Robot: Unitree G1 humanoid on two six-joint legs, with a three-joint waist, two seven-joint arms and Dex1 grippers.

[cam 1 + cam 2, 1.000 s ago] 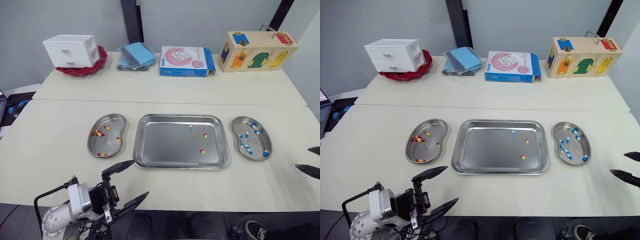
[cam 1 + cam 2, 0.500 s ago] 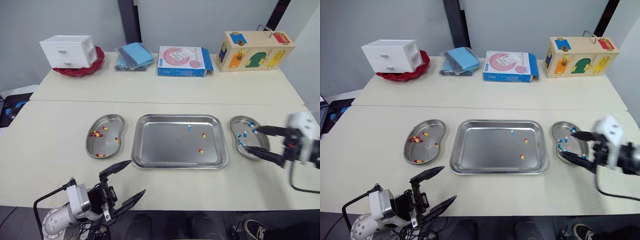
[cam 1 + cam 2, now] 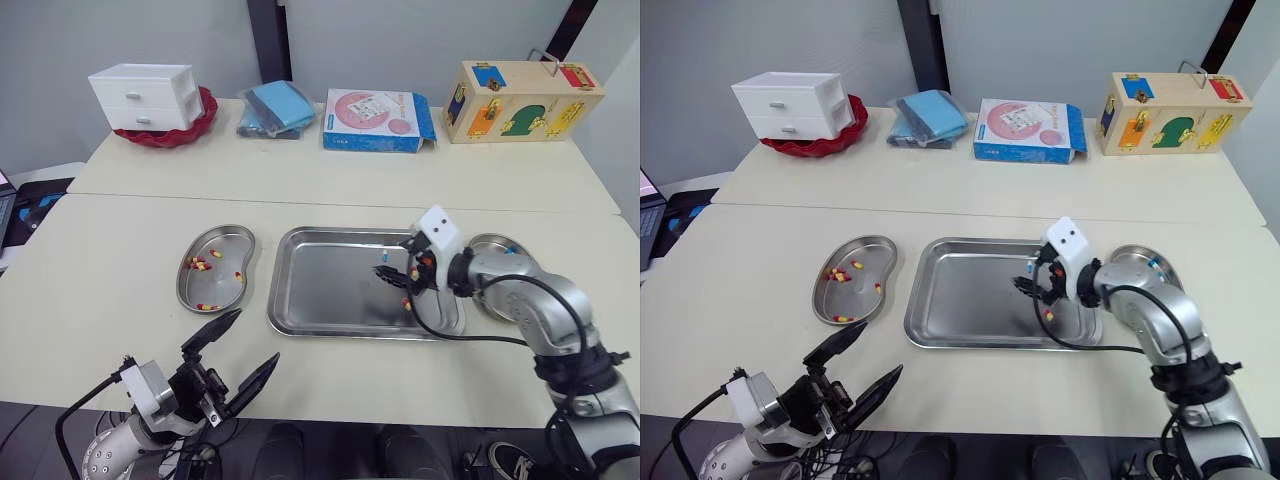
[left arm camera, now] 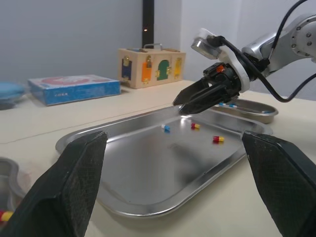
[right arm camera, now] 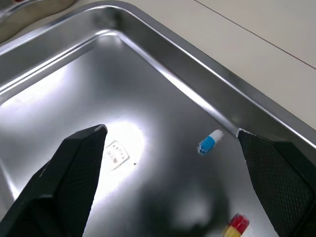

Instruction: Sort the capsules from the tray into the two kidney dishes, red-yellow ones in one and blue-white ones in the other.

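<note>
left jaws apart | right jaws apart over glossy steel tray (image 3: 320, 290) | oblong blue-white capsule (image 5: 211, 141)

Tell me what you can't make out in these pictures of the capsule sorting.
Right dish: the right arm covers most of it in the head views, so its capsules can't be counted.
One red-yellow capsule: cut off by the picture's edge in the right wrist view.
Blue box: its print is too small to read in the head views.

No legible txt anywhere: blue-and-pink box (image 3: 376, 120) has print on its lid, lettering too small to make out.
</note>
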